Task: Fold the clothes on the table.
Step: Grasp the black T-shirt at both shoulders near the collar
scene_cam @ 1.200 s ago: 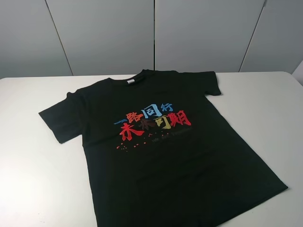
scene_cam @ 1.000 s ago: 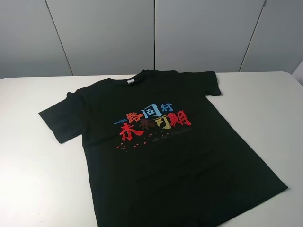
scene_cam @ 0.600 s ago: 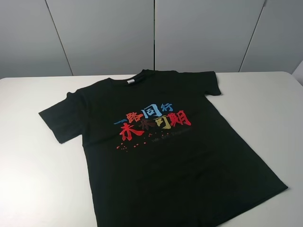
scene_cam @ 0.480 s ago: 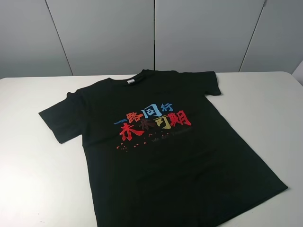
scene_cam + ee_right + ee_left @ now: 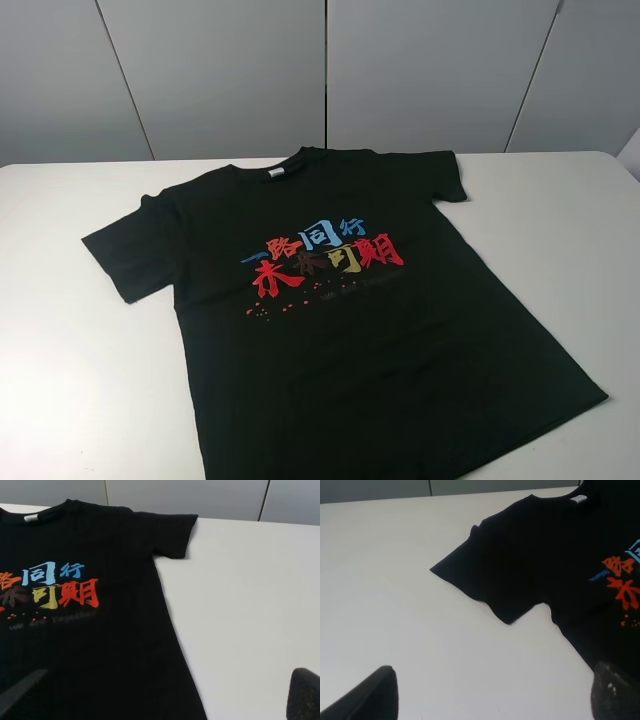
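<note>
One black T-shirt (image 5: 340, 300) lies flat, unfolded, print up, across the middle of the white table (image 5: 560, 220). I see the left gripper (image 5: 492, 695) spread wide over bare table beside the shirt, the right gripper (image 5: 162, 695) spread wide over the shirt, both empty.

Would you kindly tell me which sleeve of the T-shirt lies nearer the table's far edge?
The sleeve on the robot's right; the left sleeve lies farther forward, spread out sideways.
</note>
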`<control>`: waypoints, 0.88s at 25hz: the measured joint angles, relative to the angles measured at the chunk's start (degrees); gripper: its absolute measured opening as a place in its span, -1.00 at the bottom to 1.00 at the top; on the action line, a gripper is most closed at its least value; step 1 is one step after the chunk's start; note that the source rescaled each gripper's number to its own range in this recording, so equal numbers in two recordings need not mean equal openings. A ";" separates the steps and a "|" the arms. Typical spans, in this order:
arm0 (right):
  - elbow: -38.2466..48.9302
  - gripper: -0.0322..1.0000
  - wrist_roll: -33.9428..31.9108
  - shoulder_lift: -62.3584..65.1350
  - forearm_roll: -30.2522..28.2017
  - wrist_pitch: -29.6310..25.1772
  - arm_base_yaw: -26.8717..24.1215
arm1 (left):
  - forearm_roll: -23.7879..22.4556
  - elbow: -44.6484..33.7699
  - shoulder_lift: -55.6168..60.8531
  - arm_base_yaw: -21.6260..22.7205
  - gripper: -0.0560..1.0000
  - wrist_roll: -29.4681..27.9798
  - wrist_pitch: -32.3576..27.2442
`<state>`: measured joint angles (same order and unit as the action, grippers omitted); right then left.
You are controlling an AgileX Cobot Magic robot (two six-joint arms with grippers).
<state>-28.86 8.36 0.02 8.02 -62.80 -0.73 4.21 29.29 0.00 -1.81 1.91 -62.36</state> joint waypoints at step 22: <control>-9.10 1.00 1.27 -14.62 5.41 4.33 0.00 | -2.69 8.39 -13.51 0.00 0.98 1.45 4.25</control>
<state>-37.96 9.63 -14.60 13.43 -58.47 -0.73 1.51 37.68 -13.51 -1.81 3.36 -58.12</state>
